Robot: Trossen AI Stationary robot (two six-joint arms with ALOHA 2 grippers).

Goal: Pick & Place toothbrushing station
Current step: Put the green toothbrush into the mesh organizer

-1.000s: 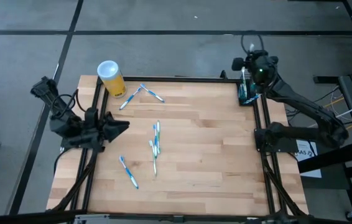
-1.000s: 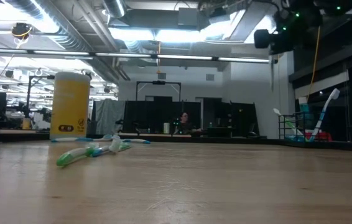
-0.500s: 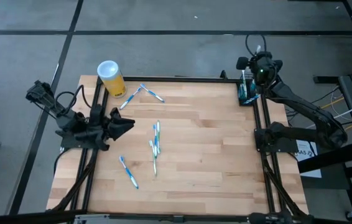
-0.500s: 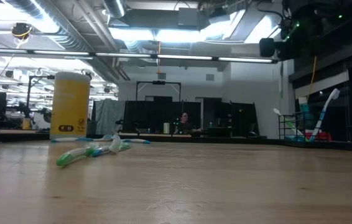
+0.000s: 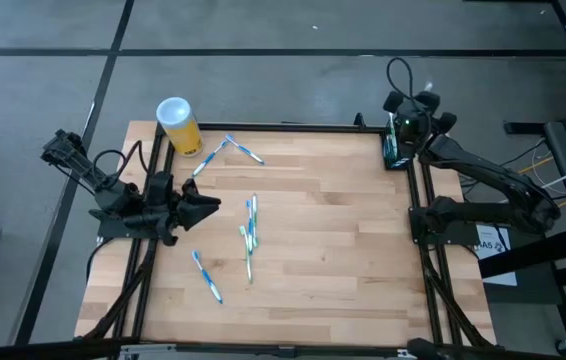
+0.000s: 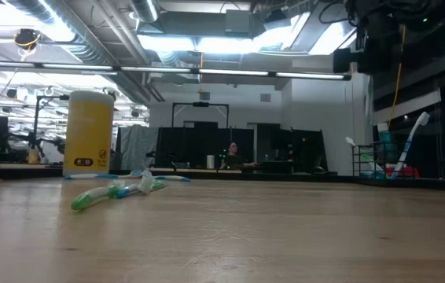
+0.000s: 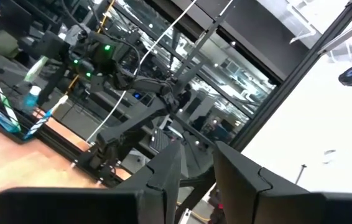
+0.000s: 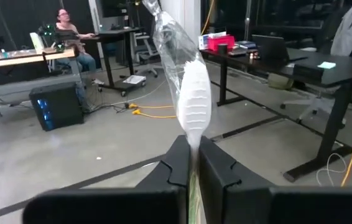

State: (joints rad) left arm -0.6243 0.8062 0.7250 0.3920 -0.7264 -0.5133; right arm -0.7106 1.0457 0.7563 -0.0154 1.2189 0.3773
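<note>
Toothbrushing station (image 5: 396, 152) at table's (image 5: 343, 260) far right edge, right gripper (image 8: 192, 163) above, clamped on wrapped toothbrush (image 8: 187, 99).

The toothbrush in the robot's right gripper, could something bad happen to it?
Maybe. The right gripper pinches only the toothbrush handle, so it could slip or tilt. It hangs above the black holder at the table's corner, beside the brushes already standing there; a small miss might send it off the table.
</note>
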